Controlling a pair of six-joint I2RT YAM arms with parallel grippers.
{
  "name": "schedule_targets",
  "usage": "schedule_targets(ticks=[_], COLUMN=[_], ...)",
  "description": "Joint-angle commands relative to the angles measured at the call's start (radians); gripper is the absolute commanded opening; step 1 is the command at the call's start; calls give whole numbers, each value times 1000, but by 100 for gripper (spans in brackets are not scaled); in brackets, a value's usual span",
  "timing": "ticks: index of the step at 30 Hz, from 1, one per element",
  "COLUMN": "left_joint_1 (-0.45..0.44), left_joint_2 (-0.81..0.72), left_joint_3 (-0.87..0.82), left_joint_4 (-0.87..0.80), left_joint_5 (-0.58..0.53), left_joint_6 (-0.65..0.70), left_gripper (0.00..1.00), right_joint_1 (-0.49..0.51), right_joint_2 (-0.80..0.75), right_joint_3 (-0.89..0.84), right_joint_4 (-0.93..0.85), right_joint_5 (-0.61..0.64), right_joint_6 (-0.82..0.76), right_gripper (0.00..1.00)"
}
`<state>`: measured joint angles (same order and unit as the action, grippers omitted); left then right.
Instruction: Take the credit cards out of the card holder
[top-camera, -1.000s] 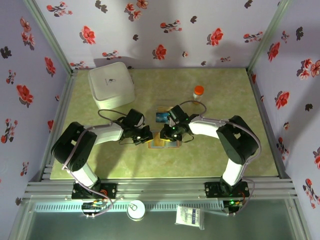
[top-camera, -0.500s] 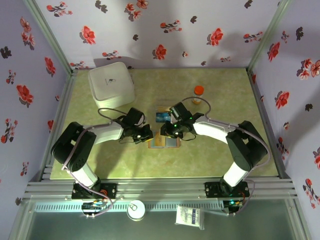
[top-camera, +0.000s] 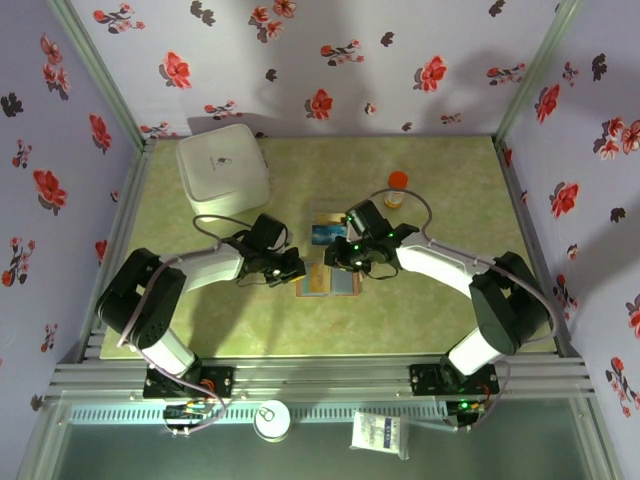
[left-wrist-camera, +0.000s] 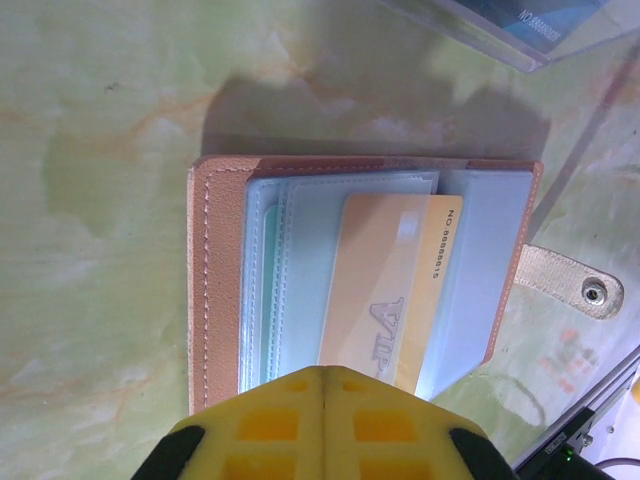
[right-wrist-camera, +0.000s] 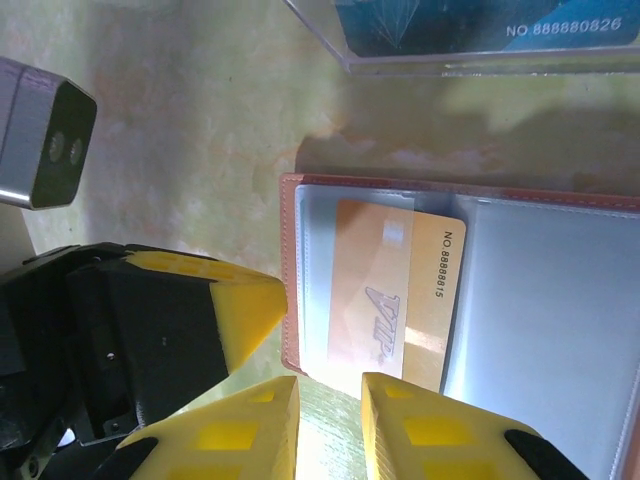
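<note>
The tan card holder (top-camera: 330, 284) lies open on the table, its blue-grey pockets (left-wrist-camera: 300, 270) facing up. A yellowish card (left-wrist-camera: 385, 290) marked VIP sticks partway out of one pocket, and a greenish edge (left-wrist-camera: 264, 300) shows in the pocket beside it. My left gripper (left-wrist-camera: 322, 372) is shut, its tips just above the holder's left edge. My right gripper (right-wrist-camera: 330, 392) is open by a narrow gap at the holder's edge, just off the yellowish card (right-wrist-camera: 395, 300), with the left fingers (right-wrist-camera: 245, 300) beside it. The blue card (right-wrist-camera: 470, 25) lies in a clear box.
The clear box (top-camera: 326, 233) sits just behind the holder. A big white square container (top-camera: 223, 168) stands at the back left, and an orange-capped bottle (top-camera: 397, 186) at the back right. The holder's snap tab (left-wrist-camera: 575, 285) lies flat on the table.
The right arm's elbow has swung out to the right while its gripper stays at the holder. The left arm has hardly moved.
</note>
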<state>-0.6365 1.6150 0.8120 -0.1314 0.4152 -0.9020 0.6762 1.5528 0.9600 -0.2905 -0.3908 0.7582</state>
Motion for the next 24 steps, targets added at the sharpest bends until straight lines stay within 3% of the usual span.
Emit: schedule_targets(ticks=[1,24], left_joint_1=[3,0], left_joint_2=[-33,-103], left_joint_3=[23,11], left_joint_4=[-27,-59], left_joint_5=[-16,-43], left_joint_6=[20,23], left_gripper=[2,2], right_joint_1=[-12,-28], right_joint_2=[-34,-105], right_joint_3=[-15,-56], right_joint_4=[-39,-37], right_joint_5=[26,39], right_joint_6=[-28,-6], right_gripper=[24,24])
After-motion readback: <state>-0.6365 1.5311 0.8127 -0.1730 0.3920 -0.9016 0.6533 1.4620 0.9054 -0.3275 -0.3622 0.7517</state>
